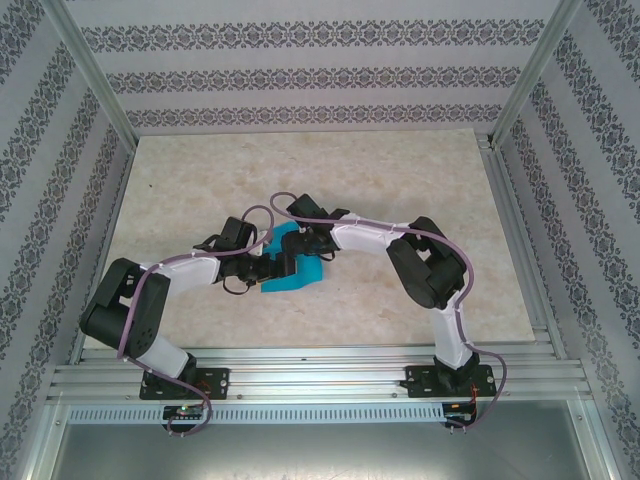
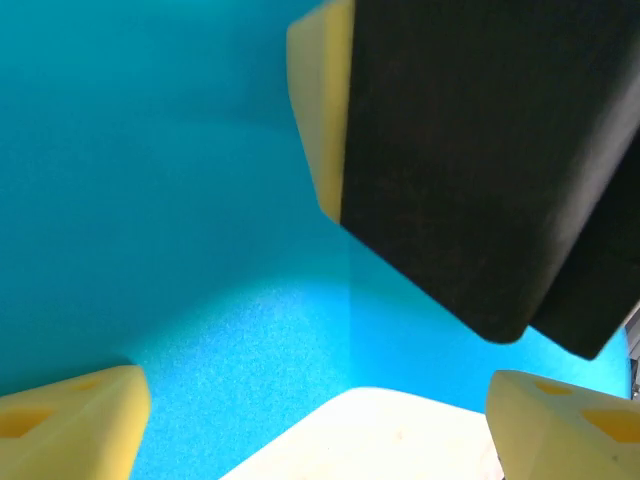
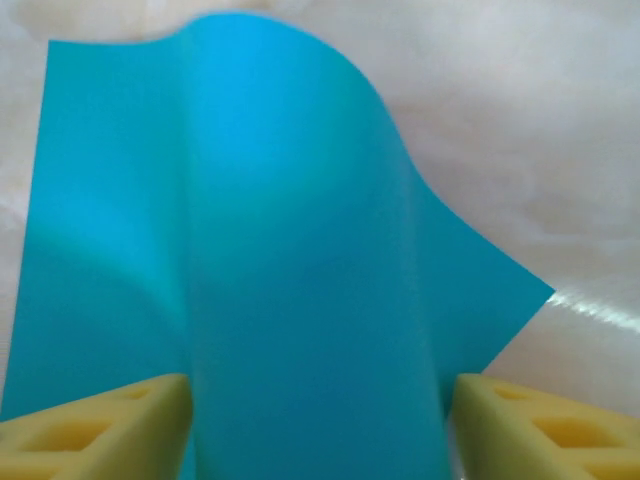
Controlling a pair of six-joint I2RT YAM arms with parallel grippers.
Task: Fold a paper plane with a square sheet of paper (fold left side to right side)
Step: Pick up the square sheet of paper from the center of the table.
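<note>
Two arms, the left arm (image 1: 150, 290) and the right arm (image 1: 430, 265), bend in and meet in the middle of the pale, stone-look bench (image 1: 400, 180). Under their tips lies the square sheet of paper (image 1: 298, 275), a bit near and left of the bench's middle.

The paper is bright blue, plain and thin. It does not lie flat. In the right wrist view a wide strip of it humps up and runs from near to far, with a soft bend along each side. Its far edge curves up, and its right corner lies flat on the bench. In the left wrist view the paper shows a thin straight crease line, and one corner of its edge sits on the pale bench.

The left gripper (image 2: 315, 425) is spread wide, with a yellow fingertip at each low corner of its own view. It hangs low over the paper and holds nothing. I cannot tell if it touches the sheet.

The right gripper (image 3: 320, 430) has its two yellow fingers (image 3: 100, 425) apart, one on each side of the raised hump. They sit right beside the hump, but I cannot tell if they squeeze it. One of its black fingers with a yellow pad (image 2: 322, 110) shows close up in the left wrist view, over the paper.
</note>
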